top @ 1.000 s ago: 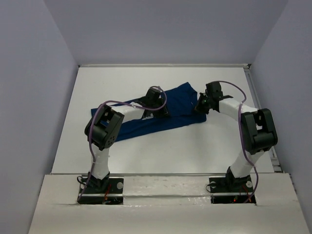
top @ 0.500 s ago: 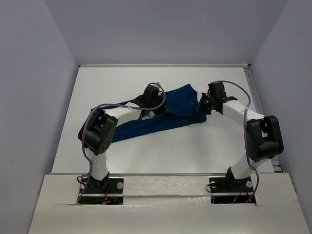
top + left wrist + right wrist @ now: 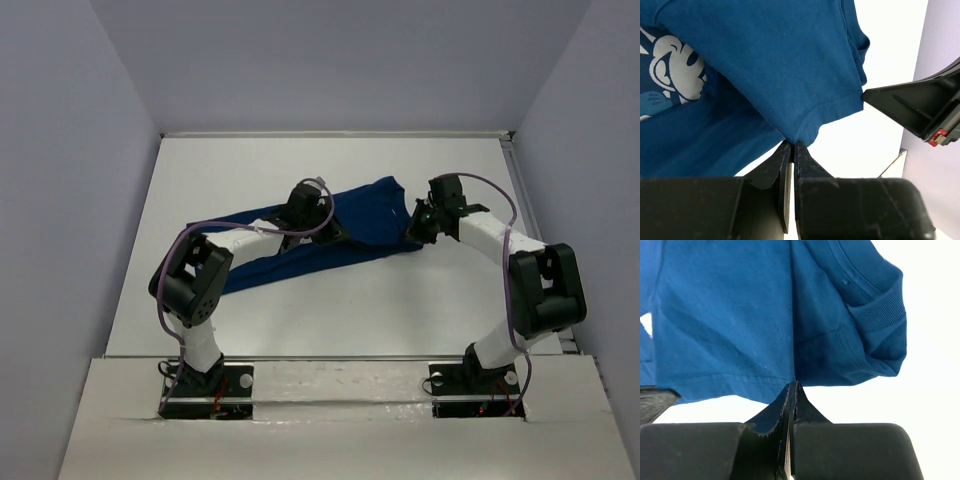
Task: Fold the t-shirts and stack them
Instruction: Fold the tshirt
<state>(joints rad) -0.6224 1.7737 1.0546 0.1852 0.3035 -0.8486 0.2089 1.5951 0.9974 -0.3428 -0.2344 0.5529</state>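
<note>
The top view looks down from above and behind the arm bases, far enough back to take in the whole white surface (image 3: 400, 290) and the blue t-shirt (image 3: 365, 215). Each wrist camera sits just behind its own pair, the left fingers (image 3: 771, 172) and the right fingers (image 3: 771, 416), looking along them at the cloth from very close. All three views share the t-shirt, and the left wrist view also catches the right fingers at its right edge.

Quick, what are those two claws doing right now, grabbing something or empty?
Left claw: closed, pinching the hem of the blue t-shirt.
Right claw: closed, pinching another edge of the same shirt.
</note>
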